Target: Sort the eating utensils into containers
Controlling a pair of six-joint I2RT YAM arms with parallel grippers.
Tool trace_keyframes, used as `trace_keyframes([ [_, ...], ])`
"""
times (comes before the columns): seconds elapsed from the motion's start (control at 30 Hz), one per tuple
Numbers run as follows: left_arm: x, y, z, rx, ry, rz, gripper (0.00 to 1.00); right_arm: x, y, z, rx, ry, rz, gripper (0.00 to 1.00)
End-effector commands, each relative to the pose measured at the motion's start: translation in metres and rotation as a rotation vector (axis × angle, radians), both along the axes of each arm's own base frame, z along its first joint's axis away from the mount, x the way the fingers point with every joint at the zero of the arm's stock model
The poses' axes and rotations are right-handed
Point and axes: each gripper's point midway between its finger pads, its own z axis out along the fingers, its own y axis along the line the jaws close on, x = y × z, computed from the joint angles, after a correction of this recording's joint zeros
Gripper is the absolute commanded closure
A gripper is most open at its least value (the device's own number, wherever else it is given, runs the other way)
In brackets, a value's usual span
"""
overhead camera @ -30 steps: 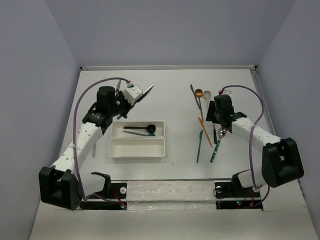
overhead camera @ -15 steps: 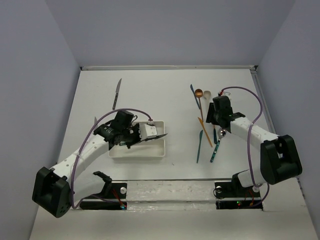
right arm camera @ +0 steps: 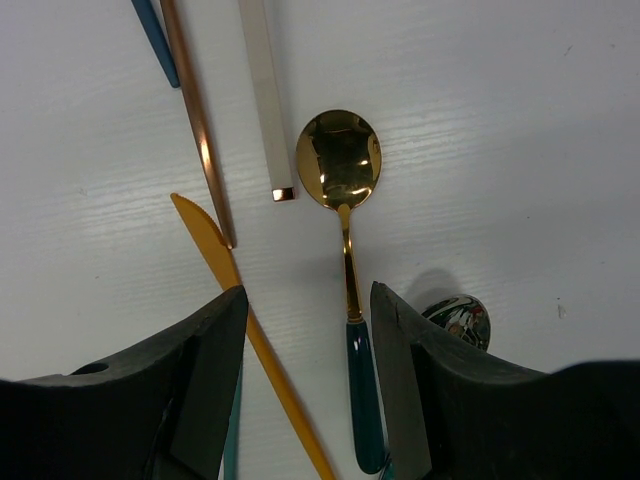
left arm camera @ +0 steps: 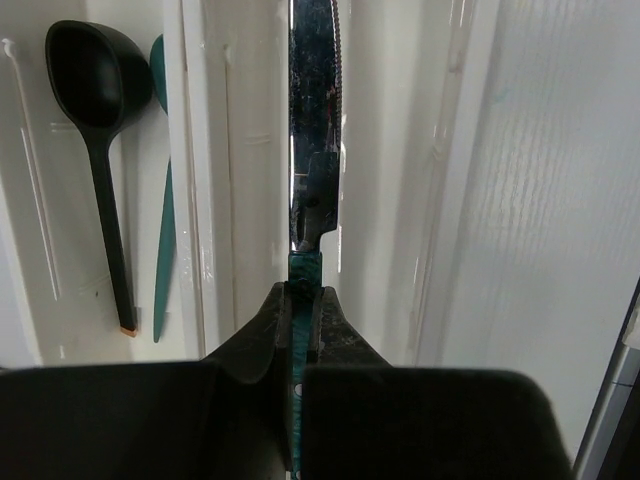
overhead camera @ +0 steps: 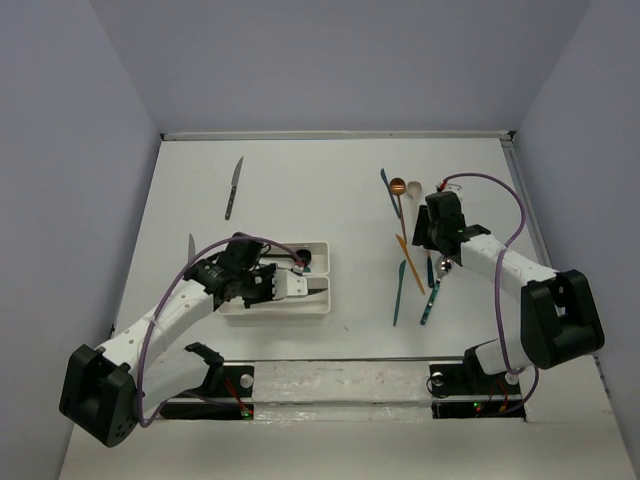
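Observation:
My left gripper [overhead camera: 306, 288] [left arm camera: 303, 292] is shut on the teal handle of a dark-bladed knife [left arm camera: 315, 110], which points along the near white tray [overhead camera: 250, 303] [left arm camera: 410, 220]. The far tray [overhead camera: 240, 254] holds a black spoon [overhead camera: 298, 261] [left arm camera: 92, 110] and a teal utensil [left arm camera: 163, 210]. My right gripper [overhead camera: 437, 243] [right arm camera: 308, 300] stands open over the loose pile. Between its fingers lies a gold spoon with a dark teal handle [right arm camera: 342, 170]. Just left of that spoon lies an orange knife [right arm camera: 222, 260] [overhead camera: 408, 255].
A dark knife [overhead camera: 233, 187] lies at the back left of the table and a slim utensil [overhead camera: 191, 245] lies left of the trays. Copper [right arm camera: 198, 130], cream [right arm camera: 264, 90] and blue [right arm camera: 155, 35] handles and a silver spoon [right arm camera: 458, 318] crowd the right gripper.
My left arm has swung from the back left of the table down over the near tray, carrying the knife. The right arm has barely moved.

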Motion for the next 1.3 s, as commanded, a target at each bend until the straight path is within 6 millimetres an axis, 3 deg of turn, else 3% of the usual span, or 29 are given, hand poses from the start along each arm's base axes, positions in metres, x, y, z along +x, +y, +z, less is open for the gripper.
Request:
trace_keyframes([
  [0.0,-0.005,0.009,-0.01,0.037,-0.012,-0.027,1.0,0.004,-0.004,0.003,-0.009,-0.024,-0.024,0.42],
  [0.07,-0.003,0.01,-0.012,0.041,-0.02,-0.019,0.96,0.005,-0.004,0.001,-0.009,-0.021,-0.023,0.42],
  [0.17,0.003,0.011,-0.007,0.043,-0.04,0.016,0.48,0.005,-0.003,0.0,-0.009,-0.018,-0.022,0.42],
  [0.23,0.009,0.009,0.004,0.026,-0.054,0.048,0.35,0.005,-0.003,0.0,-0.01,-0.018,-0.021,0.42],
  [0.47,0.06,0.0,0.058,-0.096,-0.196,0.311,0.26,0.005,-0.003,0.0,-0.009,-0.015,-0.017,0.42],
  [0.57,0.098,0.002,0.104,-0.204,-0.315,0.509,0.23,0.005,-0.003,-0.002,-0.013,-0.01,-0.017,0.42],
  [0.67,0.14,0.035,0.142,-0.268,-0.414,0.742,0.22,0.005,-0.004,-0.003,-0.019,-0.008,-0.019,0.42],
  [0.7,0.152,0.034,0.162,-0.356,-0.411,0.754,0.21,0.005,-0.004,-0.004,-0.018,-0.006,-0.02,0.42],
  [0.73,0.165,0.042,0.156,-0.359,-0.374,0.791,0.21,0.005,-0.004,-0.005,-0.019,-0.005,-0.02,0.42],
  [0.77,0.181,0.07,0.156,-0.364,-0.364,0.884,0.21,0.005,-0.004,-0.005,-0.019,-0.006,-0.019,0.42],
  [0.87,0.223,0.104,0.138,-0.352,-0.288,1.057,0.22,0.005,-0.003,-0.004,-0.014,-0.011,-0.016,0.42],
  [0.9,0.23,0.108,0.128,-0.341,-0.252,1.086,0.21,0.005,-0.003,-0.004,-0.013,-0.011,-0.015,0.42],
  [0.93,0.244,0.107,0.133,-0.366,-0.232,1.087,0.21,0.005,-0.003,-0.004,-0.011,-0.014,-0.016,0.41],
  [0.97,0.256,0.106,0.104,-0.345,-0.146,1.116,0.21,0.004,-0.003,-0.005,-0.013,-0.011,-0.015,0.41],
  [1.0,0.267,0.107,0.11,-0.369,-0.12,1.118,0.2,0.004,-0.003,-0.005,-0.012,-0.009,-0.014,0.41],
  [1.03,0.277,0.107,0.082,-0.341,-0.05,1.137,0.2,0.005,-0.003,-0.004,-0.012,-0.013,-0.013,0.41],
  [1.07,0.284,0.107,0.075,-0.347,-0.022,1.159,0.2,0.005,-0.003,-0.005,-0.014,-0.011,-0.014,0.41],
  [1.17,0.307,0.11,0.054,-0.323,0.011,1.187,0.2,0.005,-0.003,-0.005,-0.017,-0.01,-0.016,0.41],
  [1.2,0.316,0.112,0.057,-0.321,-0.008,1.197,0.2,0.005,-0.003,-0.006,-0.018,-0.007,-0.016,0.41],
  [1.27,0.324,0.118,0.032,-0.272,0.018,1.221,0.2,0.005,-0.003,-0.006,-0.015,-0.008,-0.014,0.41],
])
